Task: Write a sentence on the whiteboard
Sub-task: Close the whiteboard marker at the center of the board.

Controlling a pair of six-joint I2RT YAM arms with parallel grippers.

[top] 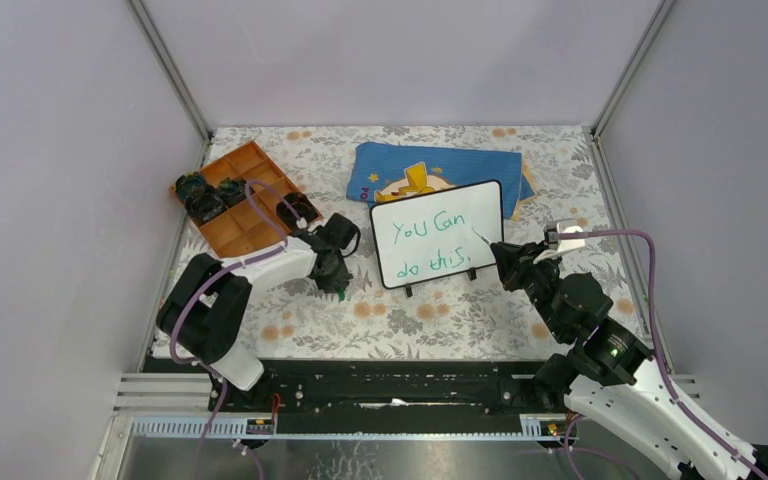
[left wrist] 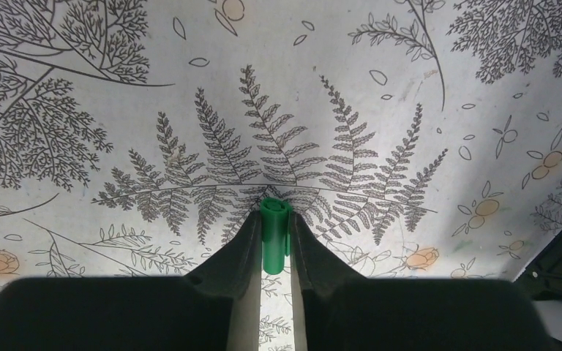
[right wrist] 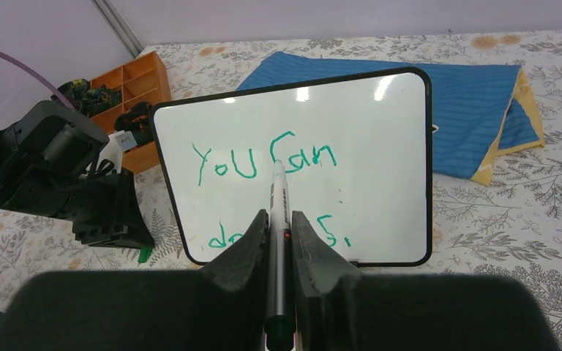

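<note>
Clamping a marker point(right wrist: 278, 194), right gripper point(right wrist: 279, 219) faces whiteboard point(right wrist: 380, 146); left gripper point(left wrist: 273, 219) pinches green cap point(left wrist: 274, 245).

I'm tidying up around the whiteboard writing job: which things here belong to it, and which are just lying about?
Belongs to the job: whiteboard, green sentence, marker in the right gripper, green cap in the left gripper.
Lying about: blue cloth, orange tray, dark parts in it.
</note>
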